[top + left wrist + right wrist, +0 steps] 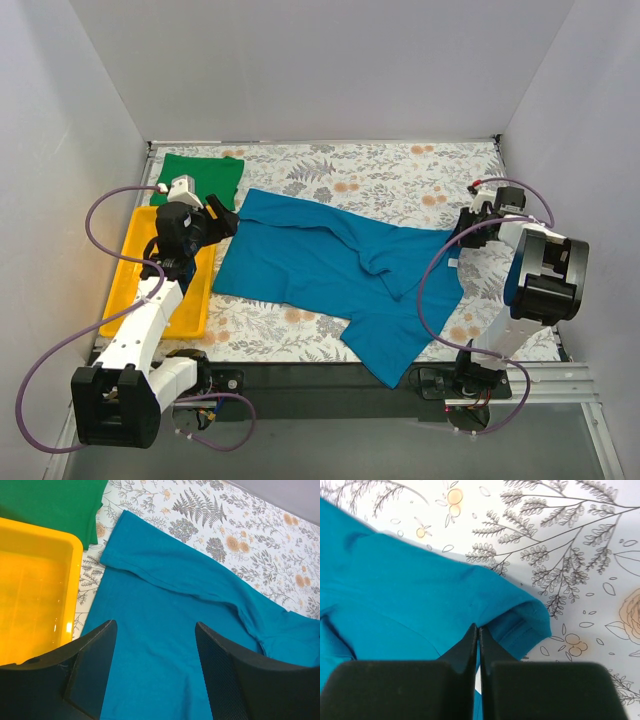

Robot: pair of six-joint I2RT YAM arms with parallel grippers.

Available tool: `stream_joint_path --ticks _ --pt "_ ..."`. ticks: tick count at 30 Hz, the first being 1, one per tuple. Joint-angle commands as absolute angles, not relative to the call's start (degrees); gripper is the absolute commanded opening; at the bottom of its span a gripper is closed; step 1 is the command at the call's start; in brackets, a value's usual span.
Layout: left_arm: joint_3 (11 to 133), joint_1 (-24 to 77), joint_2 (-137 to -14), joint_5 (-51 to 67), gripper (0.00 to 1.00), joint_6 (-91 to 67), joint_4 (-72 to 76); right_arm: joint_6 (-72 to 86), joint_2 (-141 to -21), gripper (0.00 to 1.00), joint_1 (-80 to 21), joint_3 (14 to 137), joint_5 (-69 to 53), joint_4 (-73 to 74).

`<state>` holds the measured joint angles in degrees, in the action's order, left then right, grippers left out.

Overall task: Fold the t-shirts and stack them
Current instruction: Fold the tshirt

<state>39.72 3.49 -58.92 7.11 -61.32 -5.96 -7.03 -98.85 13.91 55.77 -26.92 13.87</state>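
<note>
The teal-blue t-shirt (320, 265) lies spread and partly rumpled across the middle of the table, one sleeve hanging toward the near edge. The bright green t-shirt (205, 175) lies folded at the back left. My left gripper (220, 215) hovers open over the teal shirt's left part; in the left wrist view its fingers (95, 655) straddle bare teal cloth (165, 630) with nothing between them. My right gripper (478, 626) is shut on a folded edge of the teal shirt (420, 590) beside a hemmed corner (530, 622), at the shirt's right end (455, 240).
A yellow plastic tray (140, 245) stands at the left edge of the table, under my left arm and close to the teal shirt; its rim (60, 537) shows in the left wrist view. White walls enclose the floral tablecloth (400, 180) on three sides.
</note>
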Motion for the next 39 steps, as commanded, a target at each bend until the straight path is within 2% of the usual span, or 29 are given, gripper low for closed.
stream_joint_path --ticks 1,6,16,20,23,28,39 --pt "38.8 3.3 -57.8 6.9 0.63 -61.0 -5.4 -6.3 -97.0 0.01 14.9 58.3 -23.7 11.3" --pt "38.9 3.3 -58.6 7.2 0.63 -61.0 -5.2 -7.9 -94.9 0.01 16.0 58.2 -19.2 9.9" --pt "40.5 3.3 -63.3 12.5 0.62 -62.1 -3.2 -13.4 -98.5 0.01 16.0 60.9 -20.9 10.8" --pt "47.2 3.4 -75.7 18.5 0.59 -64.2 -1.5 -14.1 -99.1 0.01 16.1 61.5 -20.7 11.2" --pt "56.7 4.0 -87.4 18.6 0.53 -64.9 -2.5 -14.6 -99.1 0.01 16.3 61.8 -20.1 11.2" --pt "70.5 4.7 -102.2 17.2 0.52 -64.3 -6.3 -15.6 -101.4 0.01 16.3 64.9 -19.5 11.2" --pt "76.1 8.0 -113.5 18.5 0.49 -64.5 -8.3 -18.7 -106.2 0.01 16.4 71.4 -22.1 12.0"
